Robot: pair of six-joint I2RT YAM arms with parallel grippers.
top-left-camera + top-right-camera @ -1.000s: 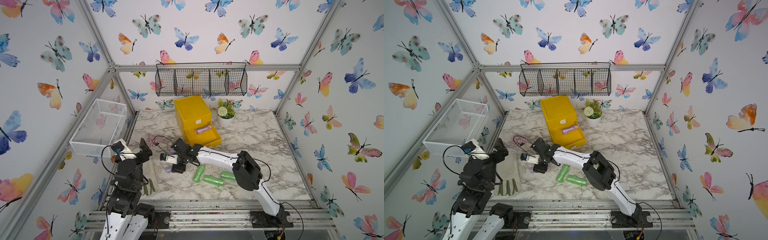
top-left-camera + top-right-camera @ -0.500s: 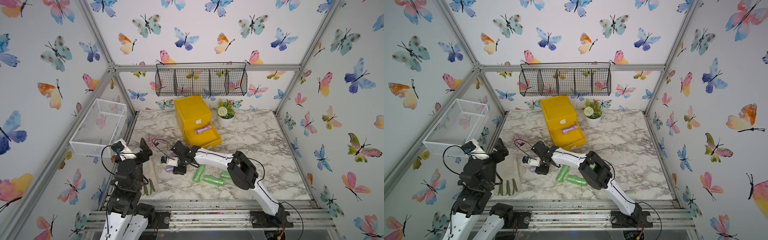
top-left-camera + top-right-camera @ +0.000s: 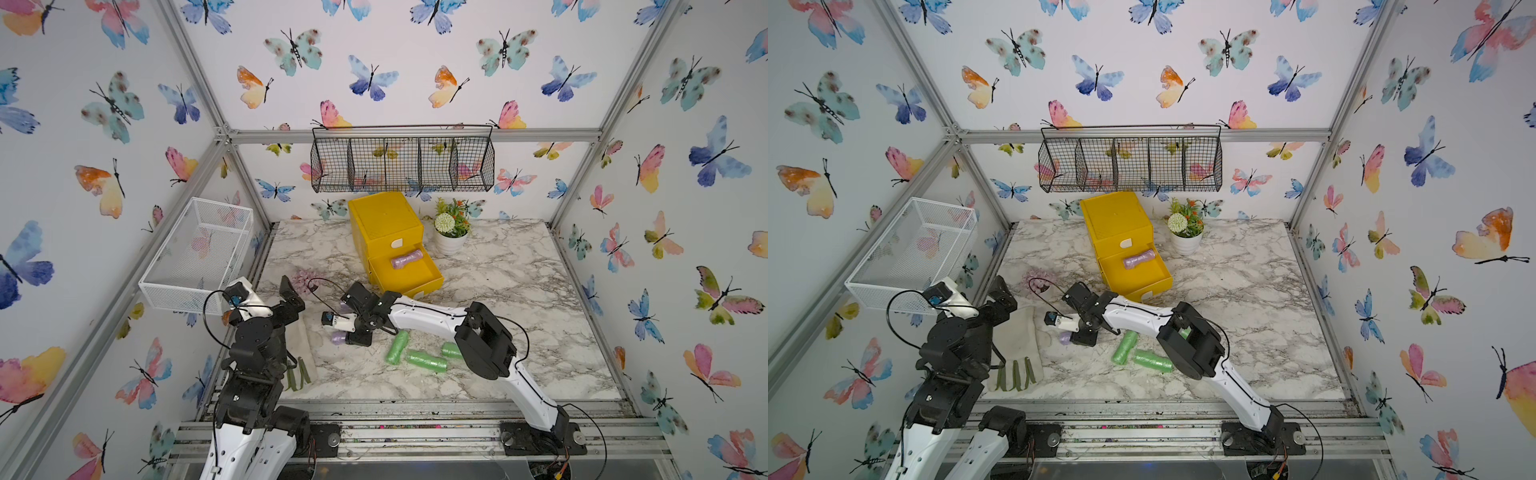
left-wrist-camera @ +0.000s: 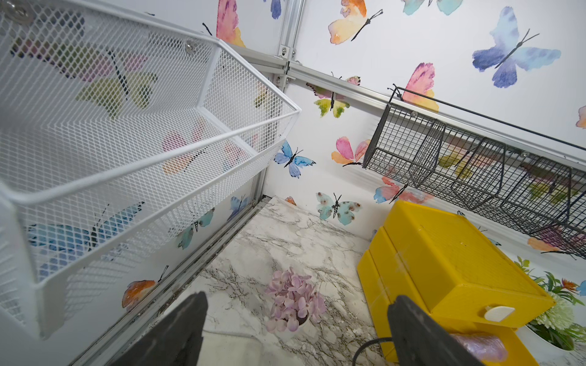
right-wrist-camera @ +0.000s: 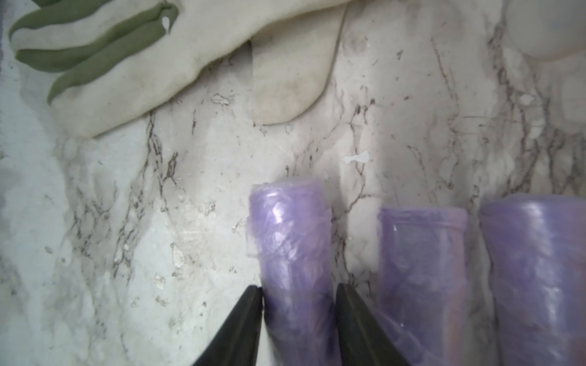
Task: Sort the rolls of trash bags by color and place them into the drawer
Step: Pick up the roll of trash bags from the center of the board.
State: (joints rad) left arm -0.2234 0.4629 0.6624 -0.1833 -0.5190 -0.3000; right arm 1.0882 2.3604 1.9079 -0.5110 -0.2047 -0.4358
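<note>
Right claw (image 5: 298, 286) has closed onto a lilac roll (image 5: 288, 228), its end cut off; left claw (image 4: 299, 298) gapes apart.

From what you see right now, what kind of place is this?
Probably a staged robot test cell, not a real home: an aluminium frame holding butterfly-papered wall panels, and two robot arms mounted on a rail by the marble-look table.

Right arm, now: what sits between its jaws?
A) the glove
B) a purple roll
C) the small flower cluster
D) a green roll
B: in the right wrist view, the right gripper has its jaws against both sides of a purple roll, one jaw on each side.
</note>
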